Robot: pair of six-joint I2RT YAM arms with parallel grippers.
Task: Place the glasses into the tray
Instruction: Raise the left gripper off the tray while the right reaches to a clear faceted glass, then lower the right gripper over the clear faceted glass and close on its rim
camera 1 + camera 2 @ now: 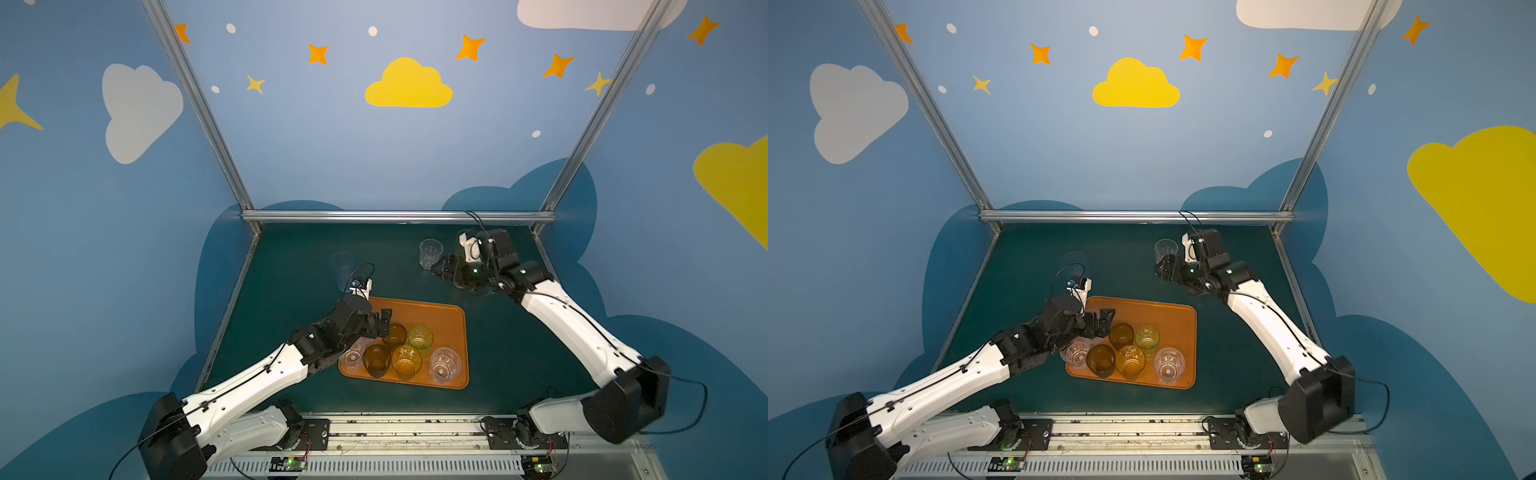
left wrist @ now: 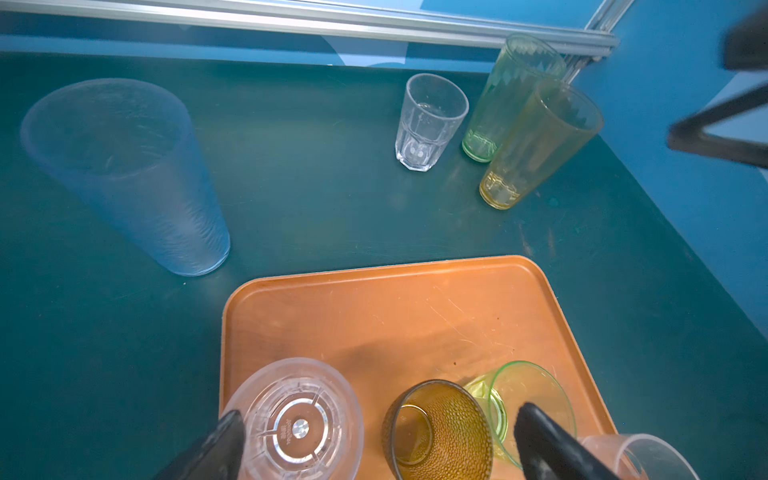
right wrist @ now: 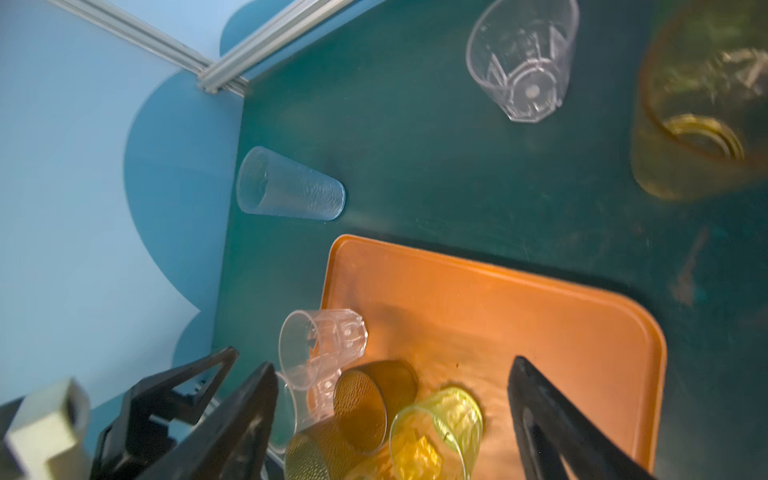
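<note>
The orange-brown rectangular plastic tray point(image 1: 440, 320) lies on the dark green bench point(image 1: 386, 270), in the near middle part of it. On the near half of the tray, close together and upright, stand two dark brown tumblers point(image 1: 395, 334), a small green tumbler point(image 1: 420, 337), an amber faceted tumbler point(image 1: 406, 362) and some short clear faceted tumblers point(image 1: 445, 365) (the left arm covers some of them, so I cannot tell how many).

The left end effector point(image 1: 384, 324) hangs over the left part of the tray, just beside the farther dark brown tumbler. Its jaws are wide apart and grip nothing.

Other glasses stand on the bench outside the tray. A tall frosted bluish tumbler point(image 1: 343, 270) is upright beyond the far left corner of the tray. One more short clear faceted tumbler point(image 1: 431, 252) stands farther back, towards the right. In the left wrist view, a tall green tumbler and a tall yellowish one point(image 2: 540, 145) stand just beside each other near the back right corner; in both top views the right arm hides them.

The right end effector point(image 1: 435, 268) is just beside this lone clear tumbler. Its fingers point(image 3: 540, 415) are well apart and hold nothing.
</note>
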